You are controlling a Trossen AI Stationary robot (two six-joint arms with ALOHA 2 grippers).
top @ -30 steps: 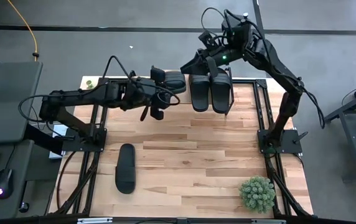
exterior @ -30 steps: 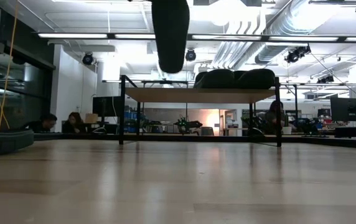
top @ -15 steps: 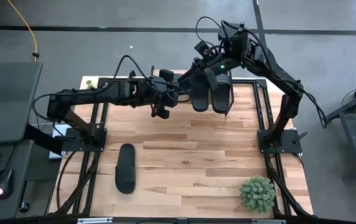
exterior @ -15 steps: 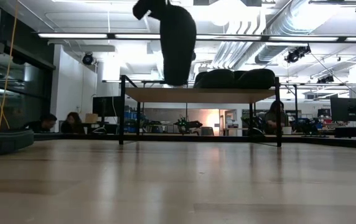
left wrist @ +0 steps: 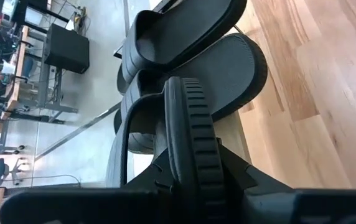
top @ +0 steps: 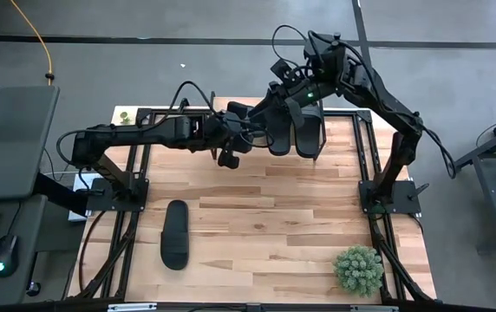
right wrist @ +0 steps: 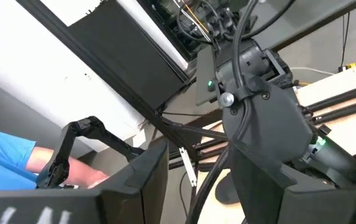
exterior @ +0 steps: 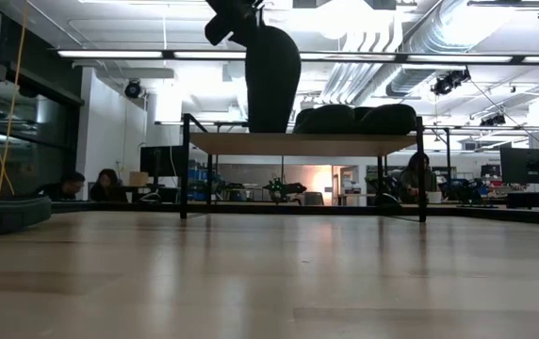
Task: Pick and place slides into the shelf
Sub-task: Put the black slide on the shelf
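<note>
No writing reads anywhere; left pincer (top: 241,128) clamps a slide (exterior: 271,77) above the shelf (exterior: 302,143); right pincer's state seems unclear.

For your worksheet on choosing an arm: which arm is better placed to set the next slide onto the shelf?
The left. Its gripper already holds a slide at the shelf, beside the two slides lying there. The right gripper hovers over those, carrying nothing visible.

Your left arm stretches from the frame's left toward upper centre, its left gripper (top: 241,120) clamped shut (fingers gripping firmly). Your right arm bends in from the right, its right gripper (top: 276,97) beside it at upper centre.
</note>
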